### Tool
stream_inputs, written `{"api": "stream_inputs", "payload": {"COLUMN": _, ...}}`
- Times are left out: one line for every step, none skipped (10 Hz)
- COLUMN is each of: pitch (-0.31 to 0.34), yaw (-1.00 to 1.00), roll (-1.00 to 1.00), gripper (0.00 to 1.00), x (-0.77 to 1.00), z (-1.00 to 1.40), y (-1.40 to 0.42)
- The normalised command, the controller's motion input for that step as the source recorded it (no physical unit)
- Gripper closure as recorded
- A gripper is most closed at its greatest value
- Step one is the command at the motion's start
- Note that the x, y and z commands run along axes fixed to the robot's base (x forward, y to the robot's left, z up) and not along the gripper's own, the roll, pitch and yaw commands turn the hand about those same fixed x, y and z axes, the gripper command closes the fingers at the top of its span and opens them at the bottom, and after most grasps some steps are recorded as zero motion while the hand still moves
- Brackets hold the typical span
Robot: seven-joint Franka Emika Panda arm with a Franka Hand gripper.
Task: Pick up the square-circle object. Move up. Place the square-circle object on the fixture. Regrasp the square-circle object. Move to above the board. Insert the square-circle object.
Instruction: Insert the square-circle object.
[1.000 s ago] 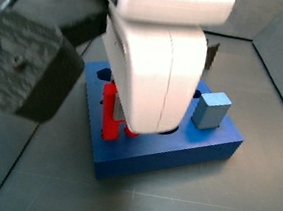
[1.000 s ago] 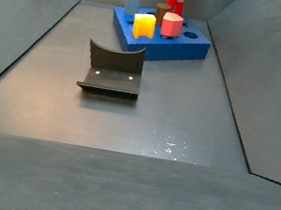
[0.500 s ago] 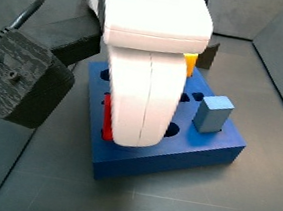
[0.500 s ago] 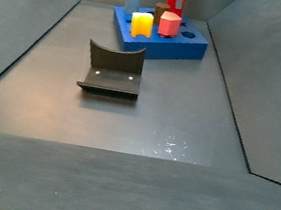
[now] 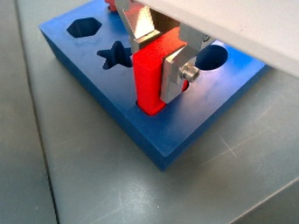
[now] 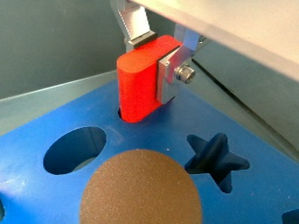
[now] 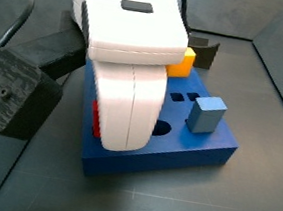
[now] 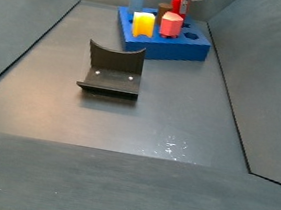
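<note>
My worktop (image 8: 126, 125) is a dark grey floor with sloped walls, filling most of the side view. The board (image 8: 180, 49) sits at the upper centre of that frame; in a wrist view its blue top (image 5: 105, 83) shows a hexagon hole at the upper left and a star hole just beside it. The fixture (image 8: 113, 69) stands left of centre in the side view, well apart from the board. My white arm housing (image 7: 129, 75) covers the centre of a side view and hides most of the board's near-left part.

On the board stand a yellow peg (image 8: 143, 23), a salmon-pink peg (image 8: 170, 24) and a light blue peg (image 7: 209, 114).

The square-circle object (image 5: 153, 77) stands upright with its lower end inside a hole in the board; in a wrist view (image 6: 145, 80) the same seating is visible. My end effector (image 5: 160, 51) is narrow and clamps the square-circle object near its upper end, one silver finger (image 5: 177, 72) flat against its side.
</note>
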Motion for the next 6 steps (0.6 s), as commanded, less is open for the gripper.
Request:
{"api": "stream_inputs", "payload": {"pitch": -0.051, "yaw": 0.00, "roll": 0.00, "gripper": 1.00, "x": 0.00, "z": -0.23, "y": 0.00}}
{"api": "stream_inputs", "payload": {"pitch": 0.000, "yaw": 0.00, "roll": 0.00, "gripper": 1.00, "x": 0.00, "z": -0.15, "y": 0.00}}
{"api": "stream_inputs", "payload": {"pitch": -0.079, "yaw": 0.00, "roll": 0.05, "gripper": 1.00, "x": -0.05, "z": -0.89, "y": 0.00}}
{"api": "stream_inputs", "payload": {"pitch": -0.053, "yaw": 0.00, "roll": -0.03, "gripper": 1.00, "x": 0.00, "z": -0.29, "y": 0.00}}
{"api": "stream_inputs", "payload": {"pitch": -0.014, "yaw": 0.00, "roll": 0.00, "gripper": 1.00, "x": 0.00, "z": 0.00, "y": 0.00}}
{"api": "stream_inputs", "payload": {"pitch": 0.000, "yaw": 0.00, "roll": 0.00, "gripper": 1.00, "x": 0.00, "z": 0.00, "y": 0.00}}
